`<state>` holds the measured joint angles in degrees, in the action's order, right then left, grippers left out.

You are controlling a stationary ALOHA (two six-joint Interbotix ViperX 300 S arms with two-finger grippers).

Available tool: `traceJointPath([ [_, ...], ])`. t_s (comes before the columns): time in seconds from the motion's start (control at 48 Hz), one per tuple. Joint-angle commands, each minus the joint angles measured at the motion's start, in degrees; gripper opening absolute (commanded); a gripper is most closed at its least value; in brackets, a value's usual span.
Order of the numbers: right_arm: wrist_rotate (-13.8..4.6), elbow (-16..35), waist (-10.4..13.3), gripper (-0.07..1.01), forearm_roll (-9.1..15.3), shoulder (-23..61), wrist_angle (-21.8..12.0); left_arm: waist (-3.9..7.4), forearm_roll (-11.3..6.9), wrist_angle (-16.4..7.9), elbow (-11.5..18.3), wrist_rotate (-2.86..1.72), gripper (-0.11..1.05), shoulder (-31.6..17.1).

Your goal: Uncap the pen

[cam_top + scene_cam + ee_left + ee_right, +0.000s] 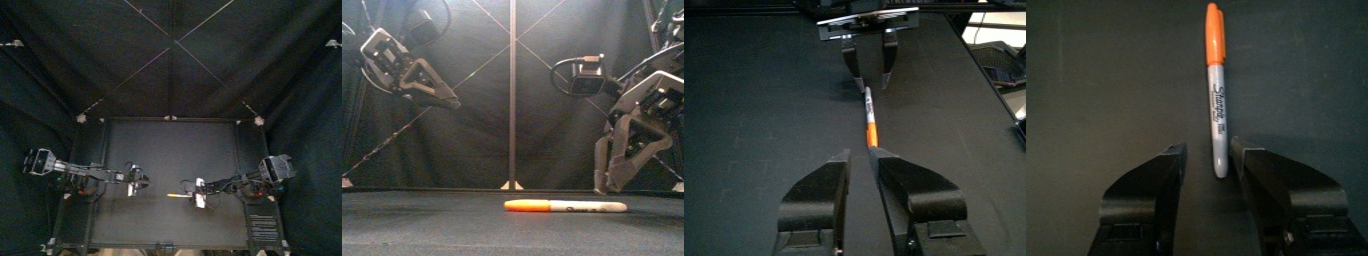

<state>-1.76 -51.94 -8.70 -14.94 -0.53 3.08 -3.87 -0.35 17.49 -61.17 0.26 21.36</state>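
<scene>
Right pincer lowered at the grey end of the pen, jaws open astride it, left pincer raised, open, empty, pen flat on the table, orange cap toward left arm, barrel reads Sharpie

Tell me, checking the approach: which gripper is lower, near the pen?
The right gripper, down by the grey barrel end of the pen; the left gripper hangs high over the table.
</scene>
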Motion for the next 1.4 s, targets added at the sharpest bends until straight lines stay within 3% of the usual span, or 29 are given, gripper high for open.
traceJointPath([
  [0.021,0.09,1.41,0.53,0.78,0.09,0.09,-0.18,0.09,0.09,0.26,1.41,0.00,0.70,0.18],
  [0.271,0.00,3.08,0.70,0.76,0.09,2.37,-3.69,0.18,0.00,0.26,1.41,-0.09,0.73,0.18],
  [0.604,0.00,4.13,0.79,0.49,0.09,4.31,-4.92,0.26,-0.26,0.70,2.11,-0.26,0.73,0.00],
  [0.708,0.44,4.75,1.23,0.47,0.53,3.08,-4.83,0.44,-1.23,1.14,2.99,-0.26,0.73,-0.53],
  [0.917,0.09,8.17,4.31,0.47,7.29,-1.76,-4.83,0.70,-3.87,4.75,6.24,-0.18,0.74,-4.92],
  [1.062,0.09,10.99,5.98,0.47,11.16,-4.04,-4.92,0.70,-4.39,4.83,8.53,-0.09,0.74,-8.35],
  [1.208,0.09,11.87,8.09,0.46,13.97,-5.54,-5.45,0.70,-4.31,4.83,9.58,0.00,0.74,-9.76],
  [1.396,0.18,12.13,9.58,0.46,15.64,-6.68,-5.45,0.70,-4.39,4.83,9.49,-0.26,0.74,-9.40],
])
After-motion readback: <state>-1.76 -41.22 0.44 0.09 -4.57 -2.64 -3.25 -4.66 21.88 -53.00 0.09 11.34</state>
